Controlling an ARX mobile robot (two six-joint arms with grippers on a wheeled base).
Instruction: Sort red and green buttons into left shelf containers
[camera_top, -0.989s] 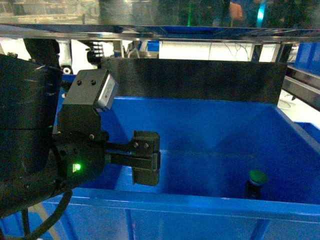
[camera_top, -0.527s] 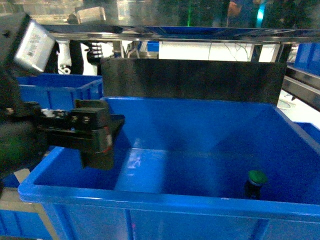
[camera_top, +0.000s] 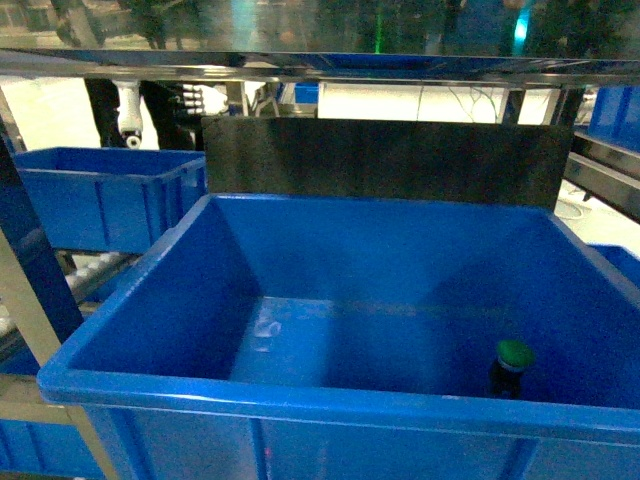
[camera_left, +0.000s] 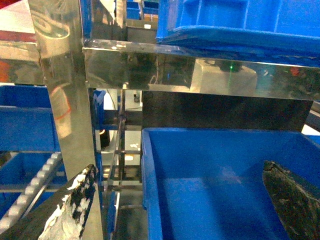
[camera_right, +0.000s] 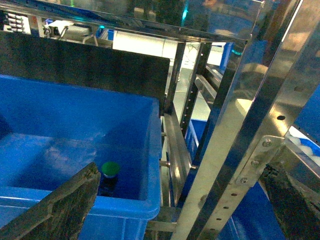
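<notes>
The green button (camera_top: 515, 355) is seen standing in the bin (camera_top: 300, 392), no red button is visible, and both hands (camera_left: 175, 210) (camera_right: 180, 210) are spread and hold nothing.

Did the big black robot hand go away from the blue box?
Yes. The left gripper slid leftward out of the head view, off the big blue bin. The green button stayed put in the bin's near right corner.
</notes>
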